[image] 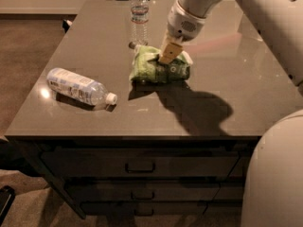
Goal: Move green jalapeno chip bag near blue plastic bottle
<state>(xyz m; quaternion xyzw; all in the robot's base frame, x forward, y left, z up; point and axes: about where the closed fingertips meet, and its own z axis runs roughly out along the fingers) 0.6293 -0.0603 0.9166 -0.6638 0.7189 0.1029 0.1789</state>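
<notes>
The green jalapeno chip bag [156, 69] is crumpled at the middle of the grey table [94, 122], right of the blue plastic bottle. My gripper [169, 56] comes down from the upper right and is shut on the bag's top right part, with a tan finger [170, 51] showing over it. The bag casts a dark shadow just beneath and to its right. The blue plastic bottle [79, 86] lies on its side at the table's left, white cap pointing right, a clear gap away from the bag.
A slimmer clear bottle [138, 15] with a narrow dark label stands upright at the back, just behind the bag. My arm's large white body [274, 174] fills the right side. Drawers [139, 166] sit under the table's front edge.
</notes>
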